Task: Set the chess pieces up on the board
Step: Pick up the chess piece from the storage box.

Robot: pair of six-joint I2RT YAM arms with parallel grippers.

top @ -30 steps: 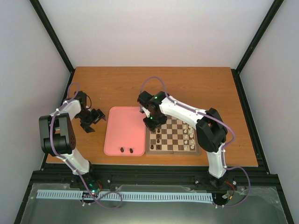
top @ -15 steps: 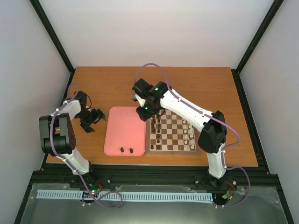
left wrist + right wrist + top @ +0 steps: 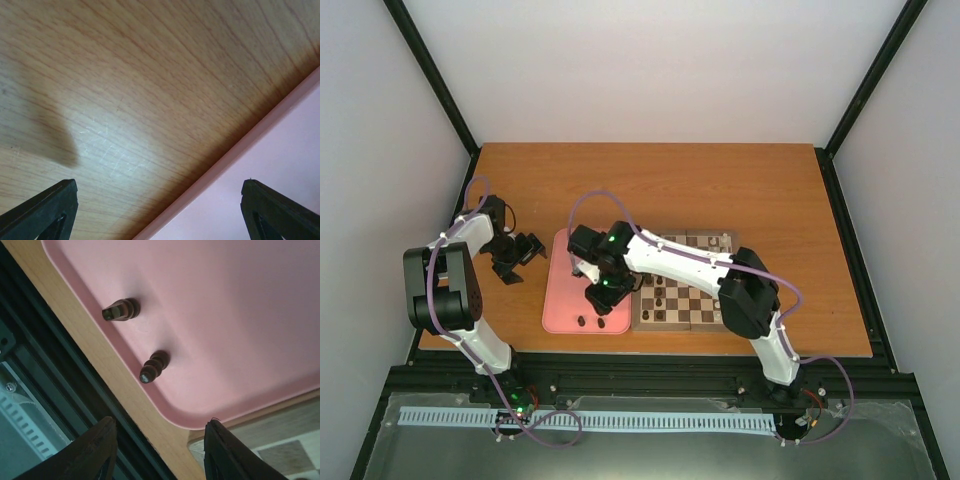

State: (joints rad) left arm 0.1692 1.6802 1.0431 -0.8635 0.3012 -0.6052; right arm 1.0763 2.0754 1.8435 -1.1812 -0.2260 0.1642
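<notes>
The chessboard [image 3: 688,300] lies right of a pink tray [image 3: 570,270]. Several dark chess pieces [image 3: 660,298] stand in the board's left columns. Two more dark pieces [image 3: 581,321] [image 3: 602,322] stand on the tray's front edge. My right gripper [image 3: 603,292] hovers open and empty just above them. In the right wrist view both pieces [image 3: 121,310] [image 3: 154,365] stand upright beyond my open right gripper [image 3: 160,455]. A corner of the board [image 3: 285,455] also shows there. My left gripper [image 3: 520,250] is open and empty over the table left of the tray.
The left wrist view shows bare wood and the tray's rim [image 3: 235,155] between my open left gripper [image 3: 160,215]. My right arm's elbow [image 3: 748,295] covers the board's right side. The table's front edge and black frame [image 3: 45,355] lie close to the tray.
My right arm has swung left, from above the board's left edge to the tray's front part, over the two standing pieces. The left arm has not moved.
</notes>
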